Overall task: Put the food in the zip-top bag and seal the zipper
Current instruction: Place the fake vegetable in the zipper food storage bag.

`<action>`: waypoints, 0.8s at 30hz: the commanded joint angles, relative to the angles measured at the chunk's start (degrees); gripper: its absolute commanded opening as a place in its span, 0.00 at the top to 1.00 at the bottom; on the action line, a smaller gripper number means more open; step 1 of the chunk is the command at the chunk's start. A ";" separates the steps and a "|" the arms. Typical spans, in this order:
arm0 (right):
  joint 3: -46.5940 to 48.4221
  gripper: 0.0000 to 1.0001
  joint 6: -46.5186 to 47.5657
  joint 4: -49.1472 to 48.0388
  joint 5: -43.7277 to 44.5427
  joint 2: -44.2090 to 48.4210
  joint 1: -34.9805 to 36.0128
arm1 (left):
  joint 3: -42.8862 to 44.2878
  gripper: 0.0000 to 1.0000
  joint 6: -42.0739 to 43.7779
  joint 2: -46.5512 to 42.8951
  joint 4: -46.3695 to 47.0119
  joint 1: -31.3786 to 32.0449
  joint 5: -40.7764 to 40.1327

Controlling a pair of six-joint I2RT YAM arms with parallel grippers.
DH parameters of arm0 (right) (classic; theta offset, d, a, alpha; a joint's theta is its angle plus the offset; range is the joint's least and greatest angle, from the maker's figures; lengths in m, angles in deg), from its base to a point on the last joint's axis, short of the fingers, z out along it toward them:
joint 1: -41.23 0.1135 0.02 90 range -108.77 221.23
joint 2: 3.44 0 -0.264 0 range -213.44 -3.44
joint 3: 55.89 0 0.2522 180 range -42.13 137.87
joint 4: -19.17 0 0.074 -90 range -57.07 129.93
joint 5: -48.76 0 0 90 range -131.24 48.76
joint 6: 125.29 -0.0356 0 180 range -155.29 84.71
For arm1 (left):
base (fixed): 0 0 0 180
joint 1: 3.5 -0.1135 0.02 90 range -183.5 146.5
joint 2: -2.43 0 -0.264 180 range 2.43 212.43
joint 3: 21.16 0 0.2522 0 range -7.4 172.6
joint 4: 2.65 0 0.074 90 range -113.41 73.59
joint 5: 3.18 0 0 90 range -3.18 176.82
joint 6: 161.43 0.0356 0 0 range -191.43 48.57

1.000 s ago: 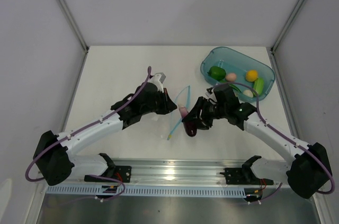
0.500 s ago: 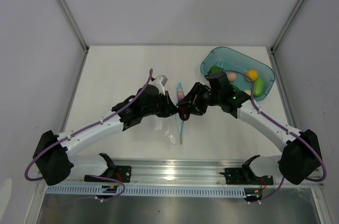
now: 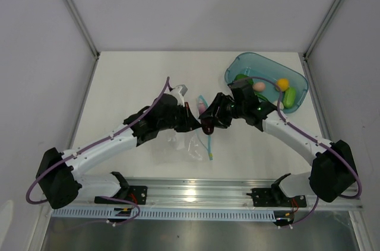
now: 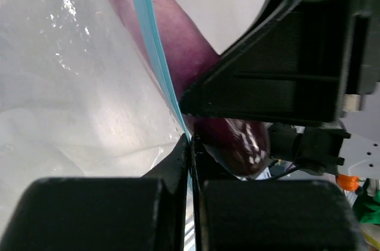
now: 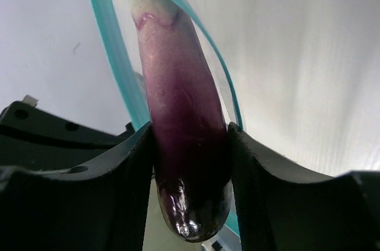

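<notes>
My right gripper [image 3: 209,121] [image 5: 191,162] is shut on the purple eggplant [image 5: 181,114], whose pale tip points into the open mouth of the clear zip-top bag [image 3: 189,143] [image 4: 71,85]. My left gripper [image 3: 189,119] [image 4: 191,144] is shut on the bag's light-blue zipper strip [image 4: 153,55] [image 5: 107,43] and holds the mouth open right beside the eggplant [image 4: 196,67] [image 3: 205,117]. The rest of the food, namely the green pepper [image 3: 242,80], the pink egg-shaped piece [image 3: 259,86], the yellow-orange fruit [image 3: 283,83] and the long green vegetable [image 3: 290,97], lies in the teal tub [image 3: 297,76].
The teal tub stands at the back right of the white table [image 3: 130,79]. Grey walls close in on both sides and behind. A metal rail [image 3: 196,194] runs along the near edge.
My right gripper carried the eggplant toward the back, still at the bag's mouth. The left gripper kept hold of the zipper; the bag still hangs below the grippers.
</notes>
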 commanded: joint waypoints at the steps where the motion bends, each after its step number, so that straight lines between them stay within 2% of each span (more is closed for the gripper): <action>1: -0.65 1.00 3.78 -2.47 4.75 -0.32 0.28 | 3.36 0.99 -3.12 -2.72 2.52 0.32 4.94; 8: -1.79 1.00 6.94 -3.71 9.58 0.30 1.77 | 3.97 0.99 -4.97 -3.77 3.05 0.32 6.18; 10: -1.62 0.94 7.56 -3.53 10.29 0.30 2.12 | 4.24 0.99 -5.15 -3.51 2.97 0.32 6.35; 11: -1.53 0.89 8.18 -3.53 10.30 0.39 2.13 | 4.59 0.99 -5.32 -3.34 2.97 0.32 6.53; 12: -1.18 0.74 8.53 -3.18 9.95 0.21 2.13 | 4.68 0.99 -5.32 -3.16 2.88 0.32 6.62; 13: -0.92 0.66 9.06 -2.75 9.95 0.21 2.39 | 4.59 1.00 -5.41 -2.98 2.88 0.32 6.53; 14: -0.48 0.51 10.37 -1.44 10.12 0.30 2.39 | 4.59 0.99 -5.32 -2.81 2.70 0.24 6.44; 15: 0.39 0.46 11.07 -0.64 10.30 0.21 2.65 | 4.68 0.99 -5.32 -2.81 2.53 0.24 6.27; 17: 1.28 0.37 12.22 2.34 11.43 0.65 3.00 | 4.59 0.99 -5.32 -2.72 2.18 0.06 5.83; 20: 1.72 0.29 13.98 4.37 12.76 2.23 3.09 | 4.24 0.99 -5.23 -2.81 1.74 -0.55 5.65; 24: 2.60 0.26 15.30 6.57 13.81 4.43 3.00 | 4.15 1.00 -5.41 -2.81 1.91 -1.43 5.91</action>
